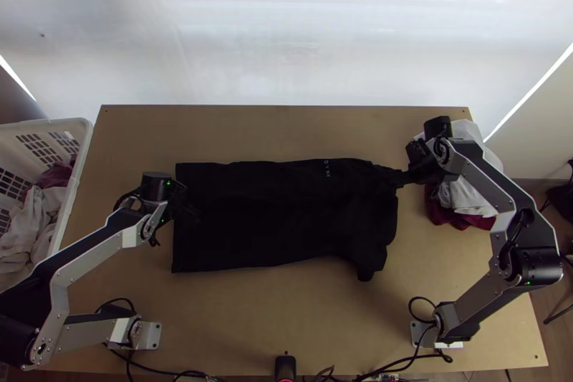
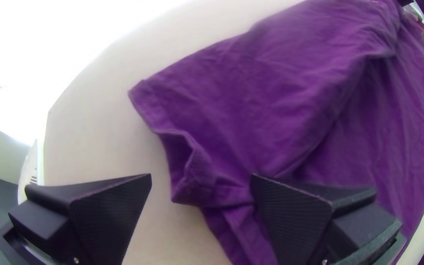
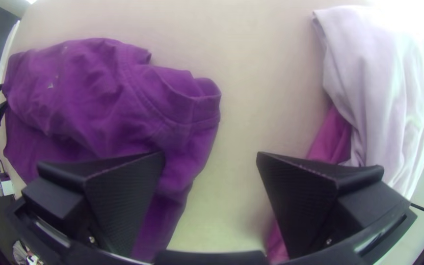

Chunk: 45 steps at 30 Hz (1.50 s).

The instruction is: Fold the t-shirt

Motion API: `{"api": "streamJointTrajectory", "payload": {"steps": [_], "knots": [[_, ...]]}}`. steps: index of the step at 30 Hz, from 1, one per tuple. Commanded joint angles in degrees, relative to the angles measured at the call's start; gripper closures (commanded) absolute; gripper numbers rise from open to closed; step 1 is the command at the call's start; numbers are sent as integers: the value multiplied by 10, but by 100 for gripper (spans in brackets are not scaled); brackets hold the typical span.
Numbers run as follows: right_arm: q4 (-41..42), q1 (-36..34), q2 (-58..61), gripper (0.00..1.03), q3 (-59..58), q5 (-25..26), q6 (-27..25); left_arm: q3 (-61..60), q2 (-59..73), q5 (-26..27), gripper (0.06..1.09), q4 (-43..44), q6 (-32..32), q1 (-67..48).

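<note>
Black, broad-fingered left pincer (image 2: 201, 181) and right pincer (image 3: 210, 159) gape by dark cloth t-shirt (image 1: 286, 217); best pinch all layers, lift together.

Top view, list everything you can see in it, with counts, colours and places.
T-shirt: one, black, across the table's middle
Cloth pile: count unclear, white and dark red, table's right side
Basket: one, white, left edge
Clothes: count unclear, pale and dark red, in the basket
Table: one, light wood, centre
Backdrop: one, white, beyond the table
Cables: several, black, near edge
Arms: two, silver-grey and black, left and right
Left gripper: one, black, shirt's left end
Right gripper: one, black, shirt's right end
</note>
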Motion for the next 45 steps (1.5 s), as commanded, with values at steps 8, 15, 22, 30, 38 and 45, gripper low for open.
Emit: {"api": "streamJointTrajectory", "payload": {"steps": [8,15,22,30,38,45], "knots": [[-17,-49,-71,5,22,7,9,25,-78,-1,10,-7,55,132],[-52,-5,-123,7,20,7,21,114,-97,56,11,-137,-45,116],[-129,56,-211,7,-10,7,-13,110,-191,59,11,-275,-50,-1],[-205,127,-345,7,-119,8,-84,46,-334,58,11,-396,-36,-171],[-227,265,-442,7,-211,12,-105,-30,-382,3,11,-369,50,-290],[-198,352,-455,7,-263,51,-87,-88,-399,-58,11,-287,90,-365]]}}
